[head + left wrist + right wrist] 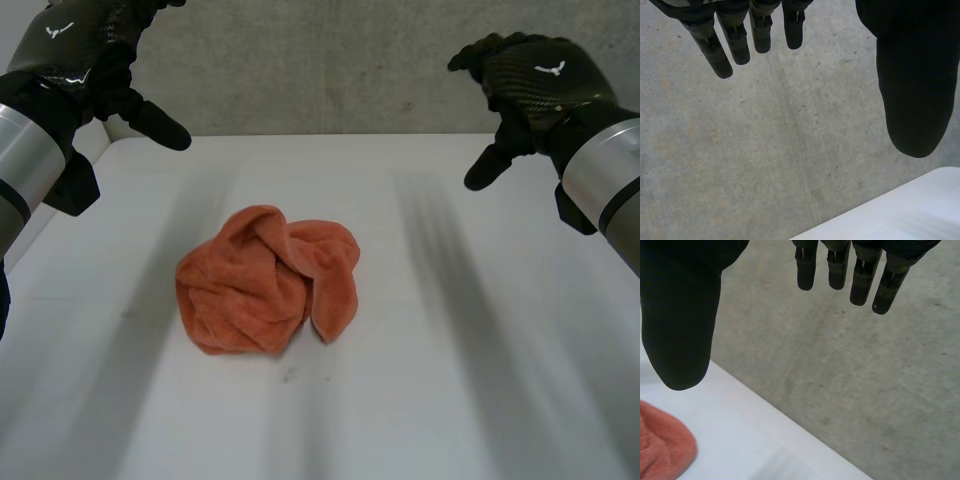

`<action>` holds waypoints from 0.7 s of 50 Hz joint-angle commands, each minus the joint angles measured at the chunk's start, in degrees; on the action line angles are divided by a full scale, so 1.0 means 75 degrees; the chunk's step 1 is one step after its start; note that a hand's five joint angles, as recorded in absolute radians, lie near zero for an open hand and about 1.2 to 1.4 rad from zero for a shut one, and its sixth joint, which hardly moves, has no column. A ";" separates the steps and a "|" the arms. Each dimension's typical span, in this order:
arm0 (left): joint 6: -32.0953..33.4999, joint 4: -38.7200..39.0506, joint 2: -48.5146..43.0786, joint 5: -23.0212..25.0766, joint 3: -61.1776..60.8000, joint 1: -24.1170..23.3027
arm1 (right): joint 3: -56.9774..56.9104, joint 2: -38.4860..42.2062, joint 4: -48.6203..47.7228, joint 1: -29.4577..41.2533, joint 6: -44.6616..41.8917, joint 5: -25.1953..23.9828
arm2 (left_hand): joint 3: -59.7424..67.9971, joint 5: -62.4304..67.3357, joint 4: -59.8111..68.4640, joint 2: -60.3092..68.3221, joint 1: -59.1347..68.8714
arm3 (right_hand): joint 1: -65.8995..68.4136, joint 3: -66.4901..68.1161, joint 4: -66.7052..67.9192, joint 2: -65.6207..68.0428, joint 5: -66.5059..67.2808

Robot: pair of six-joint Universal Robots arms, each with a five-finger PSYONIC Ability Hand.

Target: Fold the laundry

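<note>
Orange towel — crumpled heap at mid-table, untouched. My left hand and right hand hang high and well apart over the far corners, fingers straight and spread, holding nothing — I judge them poised for a first reach.

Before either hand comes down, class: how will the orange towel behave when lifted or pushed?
The towel lies crumpled in soft folds, so it will probably droop, not hold shape. Its fuzzy nap should resist slipping. Pushed on the smooth table, it would likely slide or bunch, not roll.
</note>
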 commanded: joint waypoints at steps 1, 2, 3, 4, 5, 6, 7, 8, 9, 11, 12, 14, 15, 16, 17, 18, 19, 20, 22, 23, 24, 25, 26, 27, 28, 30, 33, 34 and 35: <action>0.0060 -0.0004 -0.0241 0.0022 0.0111 0.0094 | 0.0099 0.0216 0.0095 0.0064 -0.0172 -0.0460 | -0.0068 -0.0177 -0.0020 -0.0008 -0.0024 | -0.0176 -0.0238 -0.0392 -0.0276 -0.0399; 0.0060 -0.0016 -0.0380 0.0022 0.0181 0.0176 | 0.0111 0.0356 0.0107 0.0087 -0.0196 -0.0449 | -0.0068 -0.0177 -0.0020 -0.0008 -0.0024 | -0.0176 -0.0238 -0.0392 -0.0276 -0.0399; 0.0060 -0.0027 -0.0451 0.0022 0.0217 0.0246 | 0.0111 0.0439 0.0107 0.0087 -0.0185 -0.0426 | -0.0046 -0.0154 0.0002 0.0014 -0.0002 | -0.0176 -0.0238 -0.0392 -0.0276 -0.0399; 0.0060 -0.0062 -0.0533 0.0022 0.0240 0.0316 | 0.0111 0.0533 0.0118 0.0087 -0.0173 -0.0414 | -0.0024 -0.0132 0.0025 0.0037 0.0021 | -0.0176 -0.0238 -0.0392 -0.0276 -0.0399; 0.0060 -0.0098 -0.0708 0.0022 0.0275 0.0514 | 0.0111 0.0626 0.0118 0.0087 -0.0138 -0.0414 | 0.0021 -0.0087 0.0069 0.0081 0.0065 | -0.0176 -0.0238 -0.0392 -0.0276 -0.0399; 0.0060 -0.0109 -0.0791 0.0022 0.0264 0.0632 | 0.0111 0.0720 0.0118 0.0087 -0.0114 -0.0414 | 0.0021 -0.0087 0.0070 0.0082 0.0066 | -0.0176 -0.0238 -0.0392 -0.0276 -0.0399; 0.0060 -0.0110 -0.0885 0.0022 0.0264 0.0738 | 0.0099 0.0895 0.0107 0.0110 -0.0079 -0.0402 | 0.0021 -0.0087 0.0070 0.0082 0.0066 | -0.0176 -0.0238 -0.0392 -0.0276 -0.0399; 0.0060 -0.0110 -0.0886 0.0022 0.0264 0.0739 | 0.0099 0.0978 0.0107 0.0122 -0.0044 -0.0402 | 0.0021 -0.0087 0.0070 0.0082 0.0066 | -0.0176 -0.0238 -0.0392 -0.0276 -0.0399; 0.0071 -0.0110 -0.1176 0.0034 0.0241 0.0936 | 0.0076 0.1153 0.0107 0.0215 0.0084 -0.0402 | 0.0199 0.0091 0.0247 0.0259 0.0244 | -0.0176 -0.0238 -0.0392 -0.0276 -0.0399; 0.0083 -0.0098 -0.1423 0.0092 0.0240 0.1020 | -0.0006 0.1376 0.0095 0.0391 0.0342 -0.0379 | 0.0201 0.0092 0.0249 0.0261 0.0245 | -0.0176 -0.0238 -0.0392 -0.0276 -0.0399; 0.0118 -0.0109 -0.1564 0.0139 0.0240 0.1078 | -0.0041 0.1516 0.0095 0.0485 0.0505 -0.0379 | 0.0201 0.0092 0.0249 0.0261 0.0245 | -0.0176 -0.0238 -0.0392 -0.0276 -0.0399; 0.0282 -0.0180 -0.2021 0.0338 0.0275 0.1114 | -0.0193 0.1950 0.0060 0.0719 0.1091 -0.0425 | 0.0201 0.0092 0.0249 0.0261 0.0245 | -0.0176 -0.0238 -0.0392 -0.0276 -0.0399; 0.0375 -0.0215 -0.2185 0.0408 0.0275 0.1126 | -0.0263 0.2102 0.0060 0.0778 0.1290 -0.0425 | 0.0201 0.0092 0.0249 0.0261 0.0245 | -0.0176 -0.0238 -0.0392 -0.0276 -0.0399; 0.0458 -0.0250 -0.2337 0.0490 0.0275 0.1149 | -0.0345 0.2255 0.0060 0.0837 0.1489 -0.0426 | 0.0201 0.0092 0.0249 0.0261 0.0245 | -0.0176 -0.0238 -0.0392 -0.0276 -0.0399; 0.0667 -0.0320 -0.2640 0.0630 0.0264 0.1219 | -0.0532 0.2581 0.0060 0.0907 0.1874 -0.0426 | 0.0201 0.0092 0.0249 0.0261 0.0245 | -0.0176 -0.0238 -0.0392 -0.0276 -0.0399; 0.0762 -0.0344 -0.2794 0.0678 0.0264 0.1266 | -0.0615 0.2735 0.0071 0.0931 0.2052 -0.0437 | 0.0201 0.0092 0.0249 0.0261 0.0245 | -0.0176 -0.0238 -0.0392 -0.0276 -0.0399; 0.0867 -0.0367 -0.2935 0.0725 0.0252 0.1324 | -0.0720 0.2911 0.0072 0.0977 0.2228 -0.0437 | 0.0201 0.0092 0.0249 0.0261 0.0245 | -0.0176 -0.0238 -0.0392 -0.0276 -0.0399; 0.0973 -0.0391 -0.3075 0.0771 0.0240 0.1383 | -0.0837 0.3075 0.0072 0.1024 0.2404 -0.0449 | 0.0179 0.0070 0.0227 0.0239 0.0223 | -0.0176 -0.0238 -0.0392 -0.0276 -0.0399; 0.1115 -0.0414 -0.3335 0.0854 0.0217 0.1454 | -0.1165 0.3590 0.0072 0.1200 0.2826 -0.0461 | 0.0178 0.0070 0.0227 0.0239 0.0223 | -0.0176 -0.0238 -0.0392 -0.0276 -0.0399; 0.1184 -0.0414 -0.3462 0.0889 0.0217 0.1466 | -0.1271 0.3754 0.0072 0.1270 0.2955 -0.0461 | 0.0178 0.0070 0.0227 0.0239 0.0223 | -0.0176 -0.0238 -0.0392 -0.0276 -0.0399; 0.1289 -0.0414 -0.3672 0.0970 0.0194 0.1477 | -0.1504 0.4081 0.0072 0.1422 0.3153 -0.0461 | 0.0178 0.0070 0.0227 0.0239 0.0223 | -0.0176 -0.0238 -0.0392 -0.0276 -0.0399; 0.1337 -0.0414 -0.3872 0.1052 0.0182 0.1477 | -0.1506 0.4084 0.0072 0.1423 0.3155 -0.0461 | 0.0178 0.0070 0.0227 0.0239 0.0223 | -0.0176 -0.0238 -0.0392 -0.0276 -0.0399; 0.1349 -0.0403 -0.3967 0.1088 0.0182 0.1489 | -0.1611 0.4247 0.0072 0.1493 0.3237 -0.0461 | 0.0201 0.0092 0.0249 0.0261 0.0245 | -0.0176 -0.0238 -0.0392 -0.0276 -0.0399; 0.1361 -0.0391 -0.4049 0.1112 0.0182 0.1489 | -0.1612 0.4248 0.0072 0.1493 0.3237 -0.0461 | 0.0201 0.0092 0.0249 0.0261 0.0245 | -0.0176 -0.0238 -0.0392 -0.0276 -0.0399; 0.1395 -0.0379 -0.4224 0.1147 0.0182 0.1489 | -0.2053 0.4852 0.0083 0.1726 0.3539 -0.0449 | 0.0245 0.0137 0.0293 0.0306 0.0290 | -0.0176 -0.0238 -0.0392 -0.0276 -0.0399; 0.1442 -0.0344 -0.4389 0.1135 0.0205 0.1489 | -0.2162 0.4997 0.0083 0.1786 0.3635 -0.0437 | 0.0335 0.0226 0.0383 0.0395 0.0379 | -0.0176 -0.0238 -0.0392 -0.0276 -0.0399; 0.1583 -0.0367 -0.4658 0.1159 0.0252 0.1477 | -0.2595 0.5665 0.0107 0.2009 0.4022 -0.0426 | 0.0962 0.0854 0.1010 0.1023 0.1007 | -0.0176 -0.0238 -0.0392 -0.0276 -0.0399; 0.1630 -0.0367 -0.4705 0.1159 0.0252 0.1477 | -0.2689 0.5794 0.0107 0.2044 0.4092 -0.0426 | 0.1097 0.0988 0.1145 0.1157 0.1141 | -0.0176 -0.0238 -0.0392 -0.0276 -0.0399; 0.1665 -0.0367 -0.4741 0.1170 0.0252 0.1477 | -0.2783 0.5900 0.0107 0.2079 0.4151 -0.0426 | 0.1298 0.1189 0.1346 0.1358 0.1342 | -0.0011 -0.0074 -0.0227 -0.0111 -0.0234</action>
